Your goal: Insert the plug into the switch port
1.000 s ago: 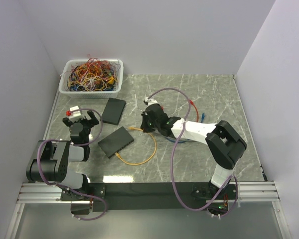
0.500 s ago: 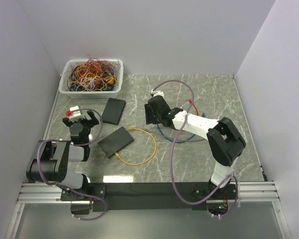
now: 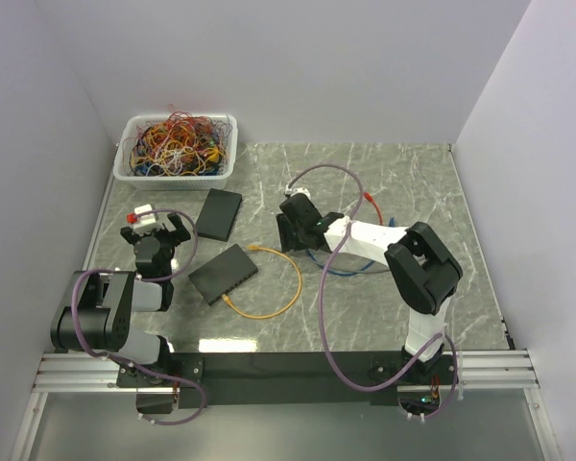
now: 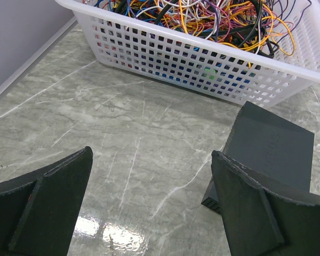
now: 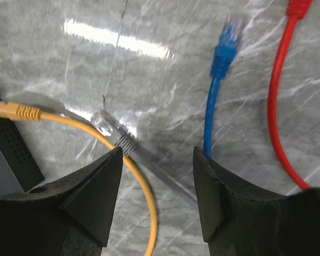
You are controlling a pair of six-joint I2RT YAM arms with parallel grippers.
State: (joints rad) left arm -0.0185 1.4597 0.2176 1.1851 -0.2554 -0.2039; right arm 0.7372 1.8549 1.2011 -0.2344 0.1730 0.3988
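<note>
Two grippers, both jaws apart and empty: left gripper idle by the basket, right gripper straddling a grey plug flat on the table. The yellow plug lies just beside the switch, apparently unseated; best pinched behind the boot, square to the port. On its right, blue cable and red cable crowd in; more room toward the near edge.

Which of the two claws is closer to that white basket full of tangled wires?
Left. The left gripper sits just in front of the white basket, open and facing it. The right gripper is farther off, over loose cables mid-table.
</note>
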